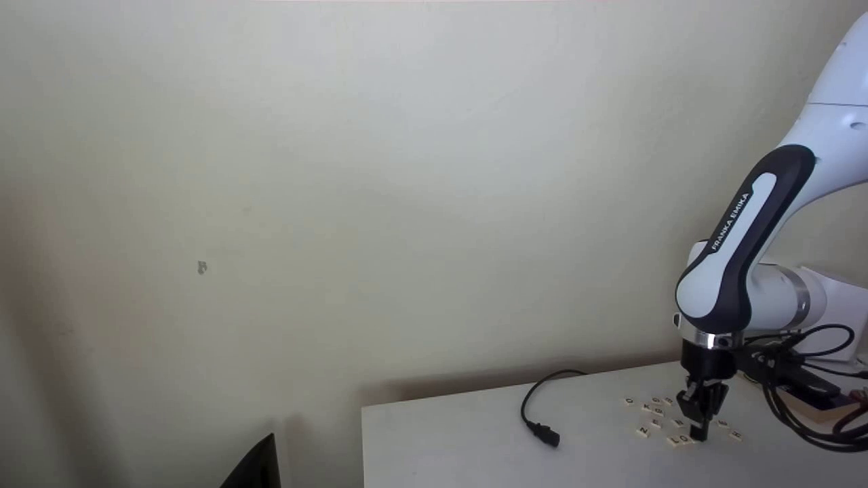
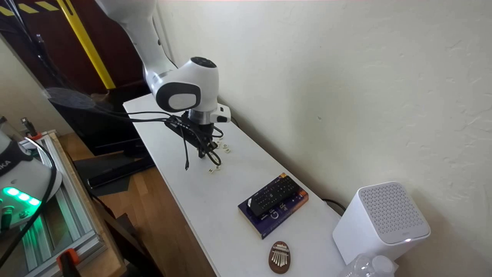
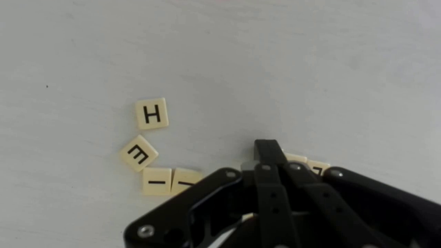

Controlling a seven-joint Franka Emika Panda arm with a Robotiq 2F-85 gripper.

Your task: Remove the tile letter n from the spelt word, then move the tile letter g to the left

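Black two-fingered gripper (image 3: 270, 151) stood clenched among cream square letter tiles (image 1: 658, 411)

The gripper's fingertips were pressed together, low over the flat white table (image 1: 468, 440). Above it, the white and dark-grey robot arm (image 1: 713, 291) bent down in both exterior views.

In the wrist view, a cream square tile marked L (image 3: 318, 166) was partly covered by the gripper. Just beside it was a cream square tile that showed an O (image 1: 685, 440) in an exterior view. The fingertips stood next to that tile; whether they touched it could not be told. A turned cream tile whose letter looked like N or Z (image 1: 643, 432) rested on the table, apart from the pair. Which tile bore the G could not be made out.

A cream square tile marked H (image 3: 152, 113) lay just beside a turned cream tile marked E (image 3: 139, 153). Next to the E, two cream tiles bearing single dark bars (image 3: 156, 181) sat side by side.

A black cable with a plug (image 1: 544, 434) lay well apart from the tiles. In an exterior view, a purple book (image 2: 276, 215) carried a black keypad (image 2: 275, 195), with a brown egg-shaped thumb piano (image 2: 280, 257) near it.
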